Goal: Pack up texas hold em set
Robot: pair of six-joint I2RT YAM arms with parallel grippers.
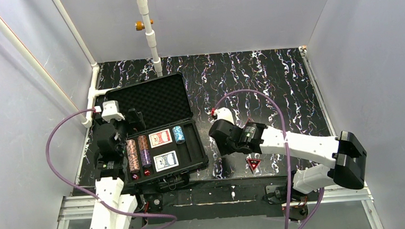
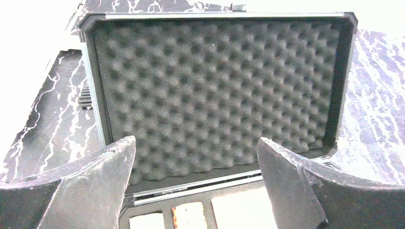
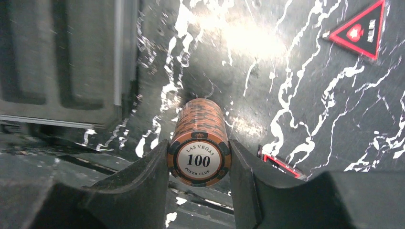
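Lying by the worktop's (image 1: 293,77) near edge, a red-rimmed black triangle (image 1: 254,163). Just beyond, clamping a sideways stack of orange poker chips (image 3: 198,119) in the right gripper (image 3: 199,151), beside the right wall of the open black hard plastic case (image 1: 203,159). Hovering with jaws spread wide over the slotted tray's (image 1: 188,151) far edge, the left gripper (image 2: 196,164), facing the foam-lined lid (image 2: 215,86) leaning back toward the far left corner.
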